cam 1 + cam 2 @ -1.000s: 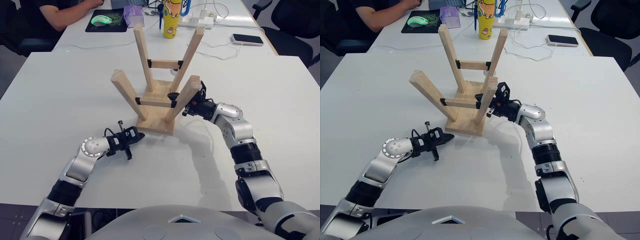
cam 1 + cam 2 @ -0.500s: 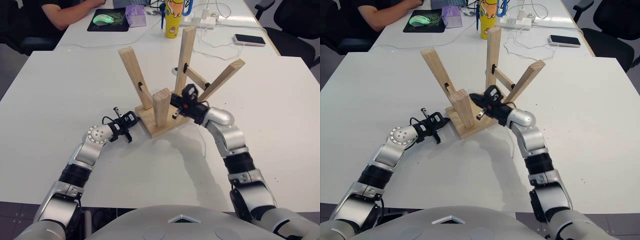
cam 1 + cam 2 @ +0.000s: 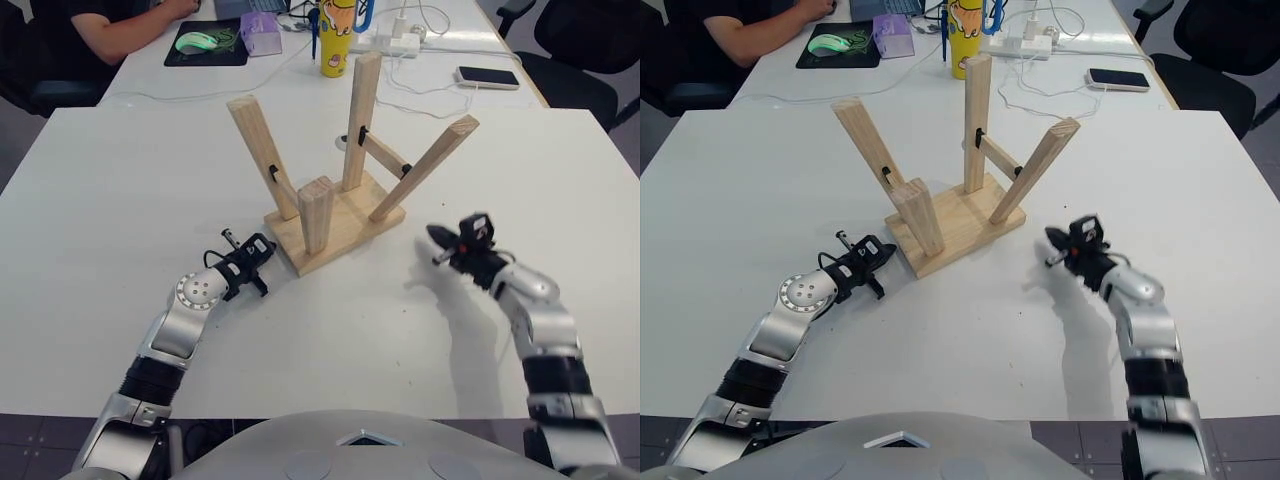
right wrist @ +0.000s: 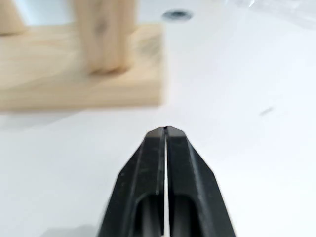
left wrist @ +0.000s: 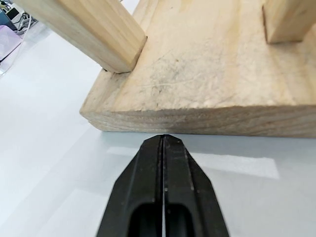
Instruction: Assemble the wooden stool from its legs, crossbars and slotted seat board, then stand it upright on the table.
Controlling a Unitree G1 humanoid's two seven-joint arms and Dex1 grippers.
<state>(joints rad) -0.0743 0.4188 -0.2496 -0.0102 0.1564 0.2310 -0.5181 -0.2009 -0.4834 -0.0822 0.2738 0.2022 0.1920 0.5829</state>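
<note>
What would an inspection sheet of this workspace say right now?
Surface: white table; a far table behind it.
Job's things: stool upside down, seat board flat on the table, legs splayed upward, crossbars fitted.
Clutter: yellow cup, phone, mouse, purple box on the far table.
Grippers: left gripper shut, tip near the seat board's edge; right gripper shut, apart from the stool.
Cables: white cables, power strip, far table.
Surroundings: office chairs.

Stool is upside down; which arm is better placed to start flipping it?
Probably left: the left gripper, shut, sits right at the seat board edge, low on the table. The right gripper, also shut, is well apart from the stool.
</note>
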